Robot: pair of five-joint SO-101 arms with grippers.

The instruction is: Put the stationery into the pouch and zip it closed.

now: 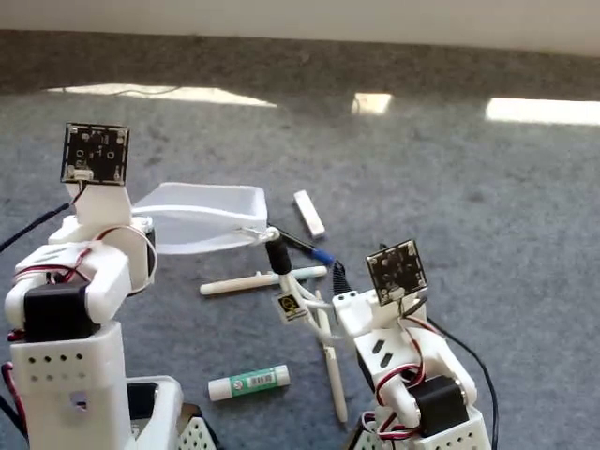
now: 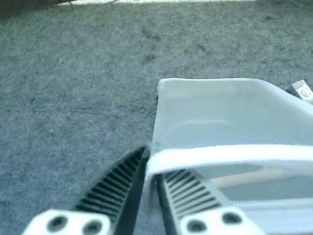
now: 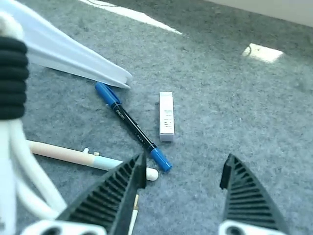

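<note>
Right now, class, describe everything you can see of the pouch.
The pouch is translucent white mesh-like fabric with a solid white band along its rim. It looks open and seems tilted up off the carpet. The left gripper is shut on the rim at one end; its other end lies near the blue pen.

The tabletop (image 1: 450,187) is showing a grey felt-like cloth cover, matt and rough. The pouch (image 2: 230,117) is looking like translucent white plastic with a fine mesh weave and a smoother, opaque rim band. The marker pen (image 3: 132,128) is gleaming as glossy plastic, with a black barrel and blue ends. The glue stick (image 1: 248,382) is showing smooth white plastic under a green label. The left end effector (image 2: 146,171) and the right end effector (image 3: 183,169) are both showing matt black ribbed plastic on smooth white plastic bases.
</note>
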